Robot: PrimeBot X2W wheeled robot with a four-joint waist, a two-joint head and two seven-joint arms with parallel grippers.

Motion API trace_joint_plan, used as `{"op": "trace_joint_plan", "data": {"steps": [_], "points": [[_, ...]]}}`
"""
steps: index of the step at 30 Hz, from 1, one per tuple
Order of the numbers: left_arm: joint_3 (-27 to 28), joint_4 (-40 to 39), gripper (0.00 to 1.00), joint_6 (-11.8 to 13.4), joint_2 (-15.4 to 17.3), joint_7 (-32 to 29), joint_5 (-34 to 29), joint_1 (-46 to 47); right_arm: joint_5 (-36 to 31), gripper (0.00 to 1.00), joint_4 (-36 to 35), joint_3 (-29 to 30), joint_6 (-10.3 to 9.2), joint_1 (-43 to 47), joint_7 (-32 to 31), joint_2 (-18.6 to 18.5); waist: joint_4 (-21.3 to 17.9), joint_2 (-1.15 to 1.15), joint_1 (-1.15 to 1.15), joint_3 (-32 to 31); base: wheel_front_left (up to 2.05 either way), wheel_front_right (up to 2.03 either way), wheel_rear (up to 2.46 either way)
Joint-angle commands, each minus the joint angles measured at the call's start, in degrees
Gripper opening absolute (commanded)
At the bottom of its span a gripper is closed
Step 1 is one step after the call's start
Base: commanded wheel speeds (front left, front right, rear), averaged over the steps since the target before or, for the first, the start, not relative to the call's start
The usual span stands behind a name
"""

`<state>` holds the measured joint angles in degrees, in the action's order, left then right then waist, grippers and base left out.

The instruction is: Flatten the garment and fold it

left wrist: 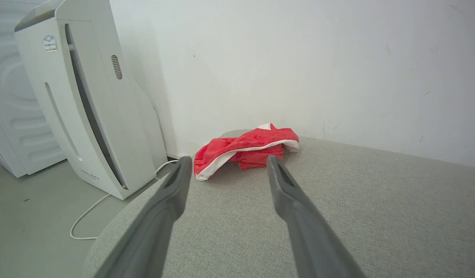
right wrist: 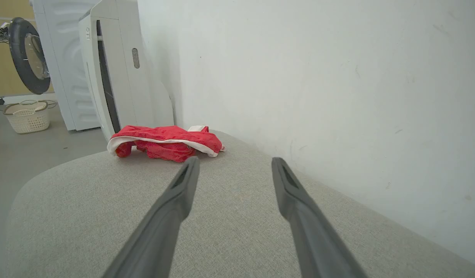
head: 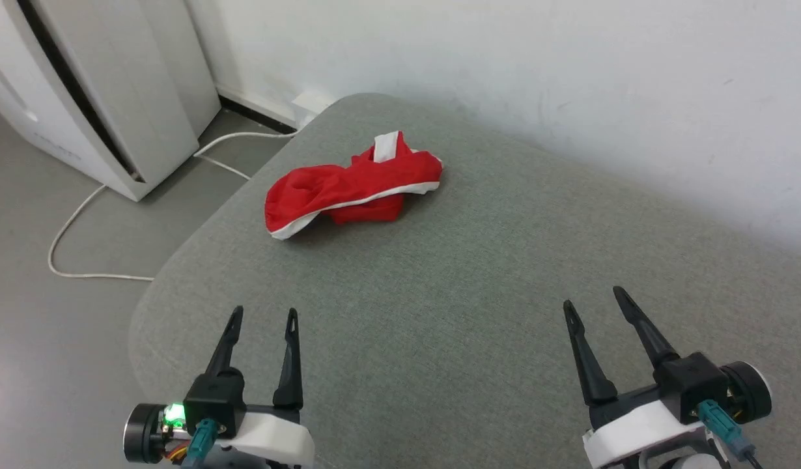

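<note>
Near the far left corner of the grey, cloth-covered surface [head: 439,293], the small bright red garment [head: 351,185] of thin fabric lies crumpled in a low, twisted heap. A white band curves along its near edge, and a white flap sticks up at the back. Its folds are soft and loose, with a shadowed hollow at the left end. The heap lies close to the surface's rounded corner and left edge, and near the back edge where the plain white wall [head: 570,78] rises.

The cloth covering has a fine, flat weave. A broad bare stretch of it lies between the heap and both tools. The left tool [head: 264,311], with two long, dark, tapering fingers, hovers at the near left, its fingers spread apart and gripping nothing. The right tool [head: 592,297] at the near right is likewise spread and empty, well apart from the garment.

Beyond the left edge lies the smooth grey floor [head: 36,326]. On it stands a tall white plastic appliance [head: 101,98] with a dark vertical slot, and a thin white cable [head: 75,221] loops past it.
</note>
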<state>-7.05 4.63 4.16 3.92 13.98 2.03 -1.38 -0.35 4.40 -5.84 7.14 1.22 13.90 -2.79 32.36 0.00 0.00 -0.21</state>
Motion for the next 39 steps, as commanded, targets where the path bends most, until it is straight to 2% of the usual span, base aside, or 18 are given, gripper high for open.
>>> {"op": "trace_joint_plan", "data": {"steps": [1, 14, 24, 31, 34, 39], "points": [[-0.2, 0.3, 1.0, 0.4, 0.2, 0.6, 0.2, -0.7, -0.3, 1.0, 0.2, -0.2, 0.34, 0.1, 0.7, -0.1, 0.7, 0.0, 0.0, 0.2, 0.0, 0.0, 0.0], [-0.4, 0.2, 1.0, 0.5, 0.1, 1.0, 0.3, -0.6, -0.3, 1.0, 0.2, -0.2, 0.35, 0.0, 1.1, -0.1, 1.6, 0.0, 0.0, 0.9, 0.0, 0.0, 0.0], [0.3, 0.5, 1.0, -0.3, 0.7, 1.0, 0.9, 1.0, -1.4, 1.0, -0.4, -0.7, 0.35, -0.9, 1.1, -0.1, -0.6, 0.0, 0.0, 3.7, 0.0, 0.0, 0.0], [2.1, 7.5, 1.0, -4.4, 2.6, 0.1, 4.7, 10.9, -4.6, 1.0, -1.5, -1.0, 0.35, -3.1, 1.1, -0.1, -4.7, 0.0, 0.0, 10.7, 0.0, 0.0, 0.0], [3.0, 12.0, 1.0, -7.3, 4.1, -3.8, 7.3, 17.3, -7.1, 1.0, -2.4, -2.0, 0.35, -4.3, 1.1, -0.6, -6.9, 0.0, 0.0, 14.0, 0.0, 0.0, 0.0], [4.7, 18.8, 1.0, -10.1, 8.6, -9.2, 11.5, 29.9, -8.1, 1.0, -4.4, -3.6, 0.35, -7.2, 0.8, -1.1, -11.2, 0.0, 0.0, 19.8, 0.0, 0.0, 0.0]]}}
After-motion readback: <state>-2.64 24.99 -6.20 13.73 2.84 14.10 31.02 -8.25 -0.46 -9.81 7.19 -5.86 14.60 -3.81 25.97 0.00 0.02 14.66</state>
